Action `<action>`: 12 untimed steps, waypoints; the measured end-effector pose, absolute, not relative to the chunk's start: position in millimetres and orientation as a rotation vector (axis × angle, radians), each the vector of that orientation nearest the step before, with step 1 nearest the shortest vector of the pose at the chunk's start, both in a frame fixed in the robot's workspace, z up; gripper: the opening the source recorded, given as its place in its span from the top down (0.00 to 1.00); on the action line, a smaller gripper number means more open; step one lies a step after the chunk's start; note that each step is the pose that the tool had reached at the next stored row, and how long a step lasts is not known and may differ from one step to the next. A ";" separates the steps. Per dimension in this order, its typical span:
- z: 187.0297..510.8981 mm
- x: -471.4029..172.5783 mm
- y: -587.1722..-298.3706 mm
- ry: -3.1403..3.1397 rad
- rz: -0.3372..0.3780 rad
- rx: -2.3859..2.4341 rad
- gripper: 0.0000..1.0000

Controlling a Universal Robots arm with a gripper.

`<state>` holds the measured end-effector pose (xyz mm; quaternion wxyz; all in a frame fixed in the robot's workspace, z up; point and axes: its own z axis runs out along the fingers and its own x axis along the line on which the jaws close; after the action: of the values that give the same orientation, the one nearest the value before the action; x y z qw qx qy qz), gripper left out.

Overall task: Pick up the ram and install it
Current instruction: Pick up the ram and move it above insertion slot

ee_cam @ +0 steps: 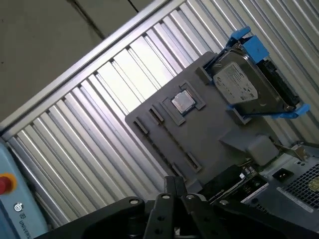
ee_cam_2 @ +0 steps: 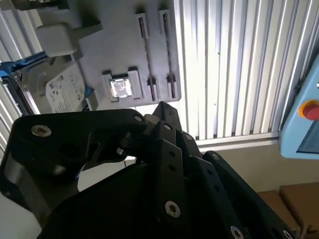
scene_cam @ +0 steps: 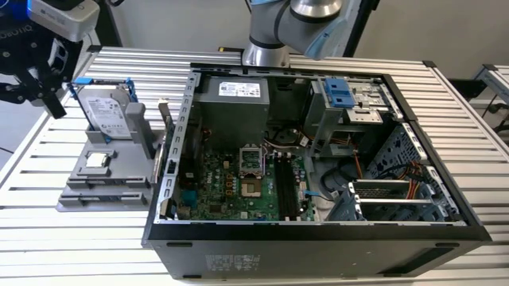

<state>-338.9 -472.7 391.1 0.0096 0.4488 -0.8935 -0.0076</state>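
Black linkage fills the near edge of both wrist views, where my gripper point(ee_cam: 173, 180) point(ee_cam_2: 159, 105) is drawn together to a single tip with nothing between its two sides. In the exterior view my gripper point(scene_cam: 54, 110) hangs off the exterior view's left, above the slatted aluminium table point(scene_cam: 47, 238) and just beside the hard drive point(scene_cam: 107, 116), touching neither.

Both wrist views look down on the grey holder point(ee_cam: 214, 134) point(ee_cam_2: 114, 45), with the hard drive point(ee_cam: 244, 84) point(ee_cam_2: 62, 92) propped in its blue bracket and the small square processor chip point(ee_cam: 183, 101) point(ee_cam_2: 120, 88) in its recess. The chip point(scene_cam: 97, 159) also shows in the exterior view.

A thin dark board stands on edge between the holder's grey block and the case wall. I take it for an expansion card, though I cannot be sure. The first wrist view catches that dark strip point(ee_cam: 232, 178) edge-on, well apart from my tip.

The exterior view alone shows the open computer case's green motherboard point(scene_cam: 230, 185) and the long black memory slots point(scene_cam: 284, 182). Whether a stick sits there I cannot tell. The wrist views add a pale blue unit with a red button point(ee_cam_2: 310, 109) point(ee_cam: 2, 183) off the table's edge.
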 end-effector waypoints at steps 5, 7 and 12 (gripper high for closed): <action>391.2 -339.0 -472.7 -2.724 -0.020 1.523 1.00; 391.2 -338.9 -472.7 -2.696 -0.019 1.572 1.00; 391.2 -338.9 -472.6 -2.620 -0.018 1.694 1.00</action>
<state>-338.9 -472.6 391.2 0.0108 0.5429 -0.8397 -0.0056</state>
